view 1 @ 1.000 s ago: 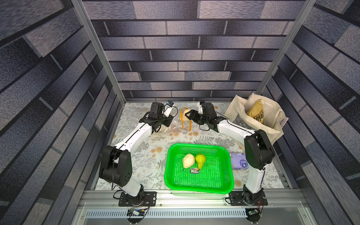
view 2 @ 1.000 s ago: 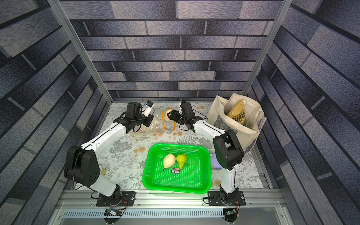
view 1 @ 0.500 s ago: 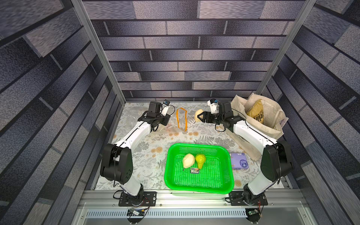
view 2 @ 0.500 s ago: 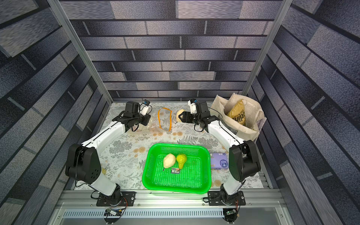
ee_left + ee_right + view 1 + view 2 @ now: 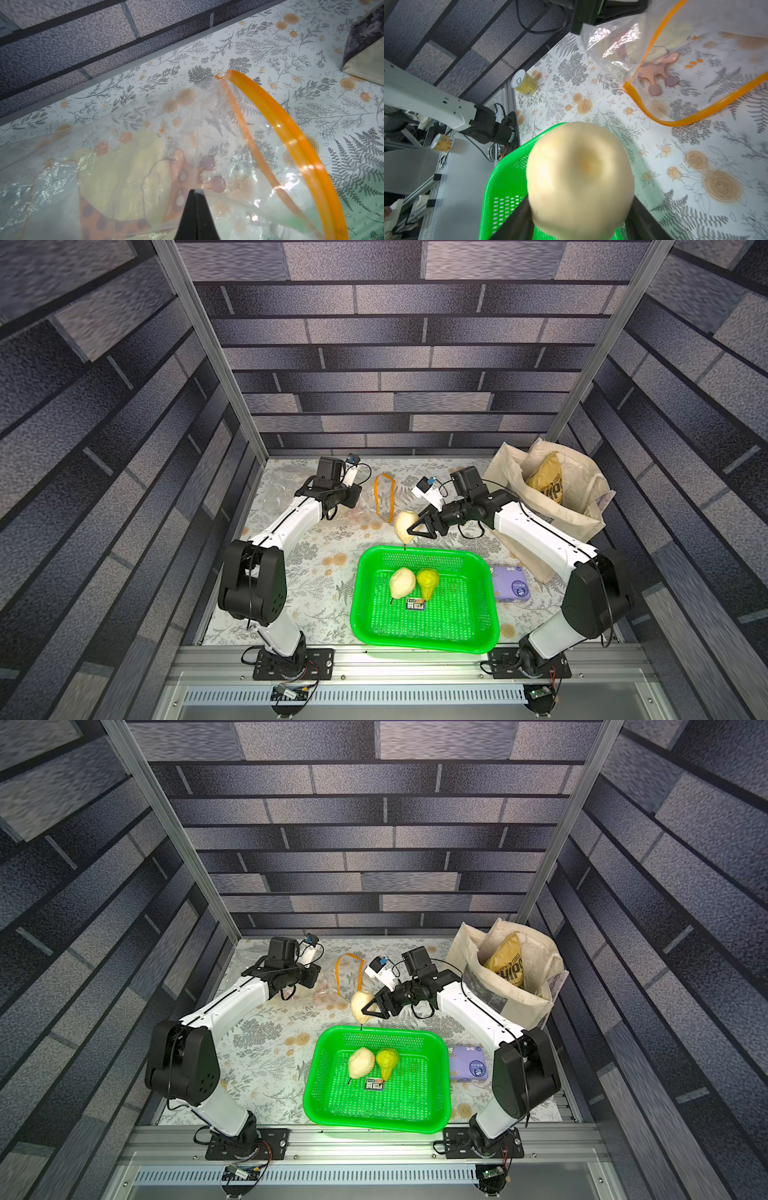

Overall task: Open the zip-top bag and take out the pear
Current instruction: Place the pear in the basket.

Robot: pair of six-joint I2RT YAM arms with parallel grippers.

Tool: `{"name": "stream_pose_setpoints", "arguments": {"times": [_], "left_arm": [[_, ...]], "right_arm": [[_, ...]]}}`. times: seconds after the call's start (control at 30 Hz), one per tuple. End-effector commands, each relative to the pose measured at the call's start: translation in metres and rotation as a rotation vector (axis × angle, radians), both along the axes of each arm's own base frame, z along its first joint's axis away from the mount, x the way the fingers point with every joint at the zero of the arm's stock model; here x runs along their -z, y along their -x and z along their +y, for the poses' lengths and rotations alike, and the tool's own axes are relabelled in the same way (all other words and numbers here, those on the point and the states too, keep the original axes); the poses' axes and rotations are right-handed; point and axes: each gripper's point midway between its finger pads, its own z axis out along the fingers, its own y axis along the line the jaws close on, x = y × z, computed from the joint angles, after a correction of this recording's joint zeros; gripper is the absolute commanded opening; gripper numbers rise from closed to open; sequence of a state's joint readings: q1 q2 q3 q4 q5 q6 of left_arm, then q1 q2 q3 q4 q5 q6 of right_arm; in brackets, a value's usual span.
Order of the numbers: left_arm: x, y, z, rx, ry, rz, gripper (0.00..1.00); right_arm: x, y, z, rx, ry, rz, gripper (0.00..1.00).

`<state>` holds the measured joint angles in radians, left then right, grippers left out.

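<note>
Pear out of the bag: the right end effector (image 5: 415, 527) grips a pale yellow pear (image 5: 402, 522) between its fingers and holds it in the air over the far rim of the green basket (image 5: 355, 605). A second ago that end effector was at the mouth of the zip-top bag (image 5: 145, 155); it has since drawn back towards the basket with the fruit. By this judgement the removal is done, and only setting the pear down remains.

The bag lies at the back of the tabletop (image 5: 316, 572), its orange zip strip (image 5: 392, 497) gaping in a loop. The left end effector (image 5: 196, 192) is clenched on a fold of the clear plastic, as it was a second ago, pinning the bag.

In the basket lie a second pale pear (image 5: 402, 583), a greenish-yellow pear (image 5: 428, 580) and a small label card (image 5: 415, 605), leaving open mesh beside them. A purple tissue pack (image 5: 511, 587) sits just beside the basket. A canvas tote (image 5: 582, 514) with a chips bag (image 5: 548, 483) stands well apart, behind the right arm. Nothing appears to block the drop, though the basket's far rim sits just below the fruit.
</note>
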<state>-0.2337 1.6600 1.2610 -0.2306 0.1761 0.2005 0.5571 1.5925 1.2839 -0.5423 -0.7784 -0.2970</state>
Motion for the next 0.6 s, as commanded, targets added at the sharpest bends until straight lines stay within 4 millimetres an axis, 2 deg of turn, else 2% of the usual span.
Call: {"name": "stream_pose_setpoints", "arguments": {"times": [0.0,0.13,0.2,0.33,0.43,0.57], "left_arm": [[-0.006,-0.002,0.000,-0.011,0.020,0.009,0.00],[-0.006,-0.002,0.000,-0.009,0.021,0.008,0.00],[-0.005,-0.002,-0.001,-0.008,0.022,0.011,0.00],[-0.006,-0.002,-0.001,-0.007,0.024,0.011,0.00],[-0.005,-0.002,-0.001,-0.008,0.023,0.011,0.00],[-0.005,-0.001,-0.002,-0.006,0.023,0.011,0.00]], "right_arm": [[0.003,0.049,0.001,-0.247,-0.008,-0.136,0.65],[0.016,0.082,0.003,-0.443,0.007,-0.272,0.70],[0.020,0.093,0.006,-0.500,0.024,-0.282,0.71],[0.041,0.116,0.011,-0.622,0.105,-0.285,0.73],[0.057,0.124,0.012,-0.671,0.168,-0.289,0.74],[0.072,0.123,0.012,-0.691,0.254,-0.299,0.76]]}}
